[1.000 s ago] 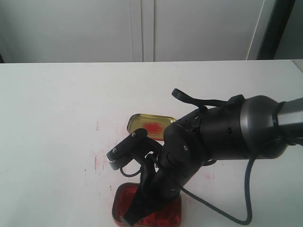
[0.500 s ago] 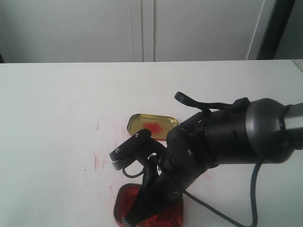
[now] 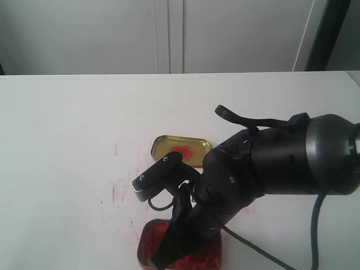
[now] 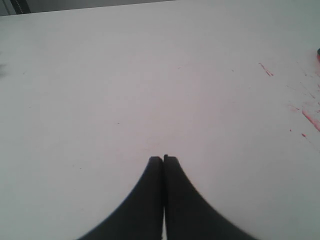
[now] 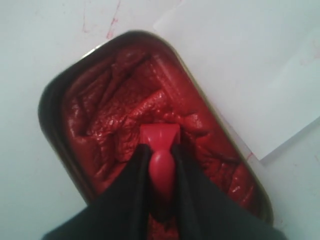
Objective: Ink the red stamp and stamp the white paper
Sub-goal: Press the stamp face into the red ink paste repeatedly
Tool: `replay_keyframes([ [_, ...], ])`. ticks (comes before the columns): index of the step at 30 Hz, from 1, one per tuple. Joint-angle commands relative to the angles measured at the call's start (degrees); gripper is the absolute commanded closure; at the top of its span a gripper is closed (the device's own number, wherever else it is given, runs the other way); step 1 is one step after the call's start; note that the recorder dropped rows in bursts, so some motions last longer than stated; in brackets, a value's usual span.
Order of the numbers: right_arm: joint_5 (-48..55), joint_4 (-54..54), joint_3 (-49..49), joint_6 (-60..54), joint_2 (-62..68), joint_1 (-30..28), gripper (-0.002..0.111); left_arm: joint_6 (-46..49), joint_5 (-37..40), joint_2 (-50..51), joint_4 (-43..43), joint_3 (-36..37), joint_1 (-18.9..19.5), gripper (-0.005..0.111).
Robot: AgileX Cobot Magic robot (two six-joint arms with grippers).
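A: Where is the red stamp (image 5: pixel 160 134)?
B: The right hand (image 5: pixel 160 148) grips its handle, base on the paste (image 5: pixel 115 105) in the tin (image 5: pixel 50 102). The white paper (image 5: pixel 250 65) lies just beside, partly cut off. The left hand (image 4: pixel 163 159) is closed, empty.

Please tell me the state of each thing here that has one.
Small red plastic stamp: gripped, base down in paste.
Gold-rimmed tin of red paste: open.
Gold lid: off, inside up, red-smeared.
White paper slip: flat beside tin.
Right gripper: shut on stamp.
Left gripper: shut, empty.
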Motion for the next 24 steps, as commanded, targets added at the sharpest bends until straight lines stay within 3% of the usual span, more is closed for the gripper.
replay_keyframes([
  [1, -0.1, -0.4, 0.1, 0.2, -0.9, 0.1, 0.108, -0.1, -0.2, -0.2, -0.1, 0.2, 0.3, 0.107],
  [24, -2.5, -0.6, 0.2, 0.3, -3.0, 0.1, 0.108, -0.1, -0.2, -0.2, -0.1, 0.2, 0.3, 0.107],
])
